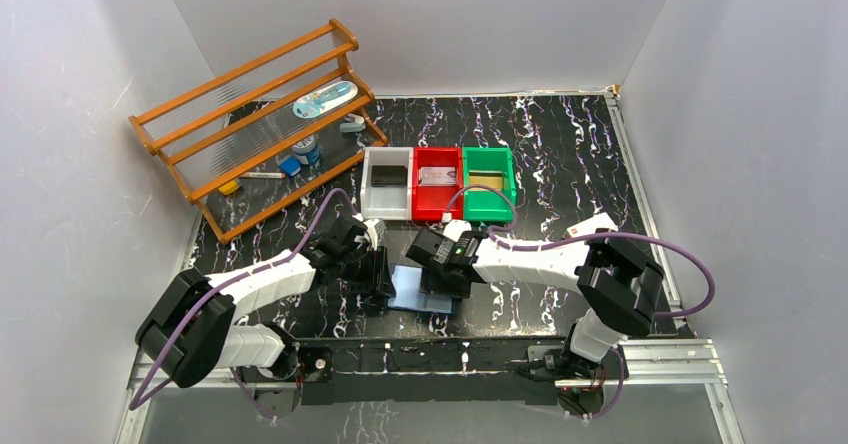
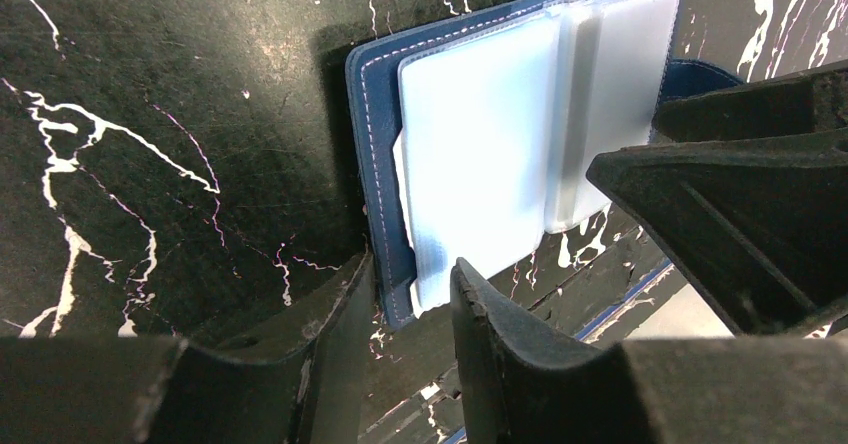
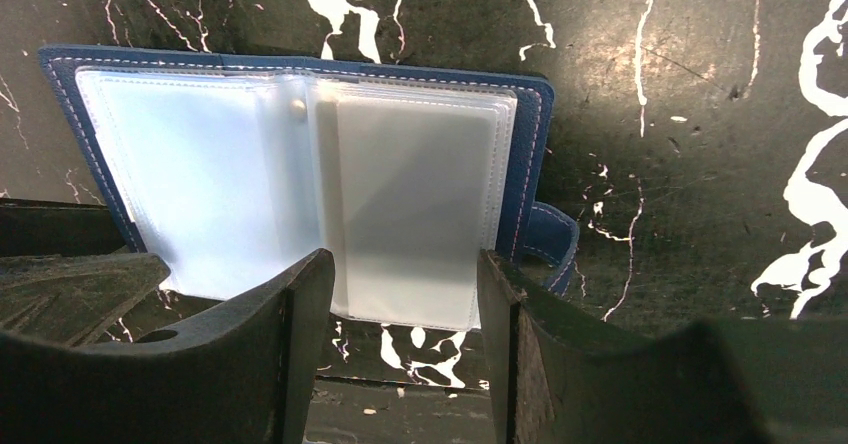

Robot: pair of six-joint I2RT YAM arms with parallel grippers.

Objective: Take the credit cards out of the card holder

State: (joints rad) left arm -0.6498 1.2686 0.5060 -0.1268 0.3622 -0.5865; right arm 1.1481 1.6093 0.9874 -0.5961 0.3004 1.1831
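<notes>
- Left fingers (image 2: 335, 349) are down low, straddling the near left corner of the card holder (image 2: 480, 134). The blue cover edge and a clear sleeve sit right between them (pinched or only bracketed? cannot tell).
- Right fingers (image 3: 300, 334) stand spread apart with nothing clamped, poised at the near edge of the holder's right-hand sleeves.
- The holder lies open and flat on the bench (image 1: 560, 154), pale inside facing up, between the two arms.
- Its right-hand sleeves look greyer than the left; cannot tell whether a card is inside.
- Further back, three bins sit in a row: the white bin (image 1: 385, 205) has a black card (image 1: 388, 175), the red bin (image 1: 435, 208) a silvery card (image 1: 437, 176), the green bin (image 1: 488, 208) a gold card (image 1: 486, 177).
- A wooden rack (image 1: 250, 114) stands at the back left.
</notes>
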